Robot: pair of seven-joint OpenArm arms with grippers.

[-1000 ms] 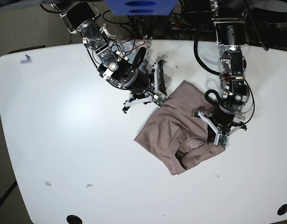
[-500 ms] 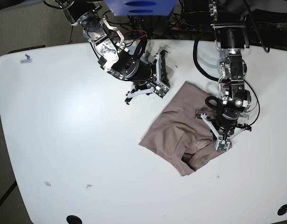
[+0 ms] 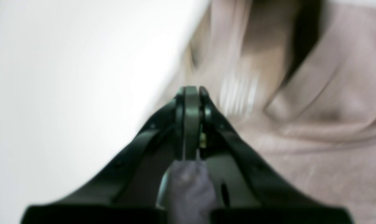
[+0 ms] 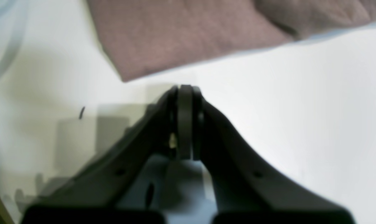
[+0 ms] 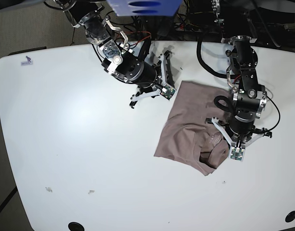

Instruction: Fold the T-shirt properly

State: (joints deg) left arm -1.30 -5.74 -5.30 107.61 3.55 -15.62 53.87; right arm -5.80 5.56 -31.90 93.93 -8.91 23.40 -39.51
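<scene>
The T-shirt [image 5: 190, 130] is found bunched and unevenly folded right of centre on the table [image 5: 66, 144]. The left gripper [image 5: 235, 153] is closed at its near corner, with a scrap of fabric apparently pinched. The right gripper [image 5: 167, 91] is closed on nothing, just beside the far corner. If dragged by one corner, the cloth is judged likely to crumple further. Ample bare room is noted leftward; the table's right edge lies nearer.
</scene>
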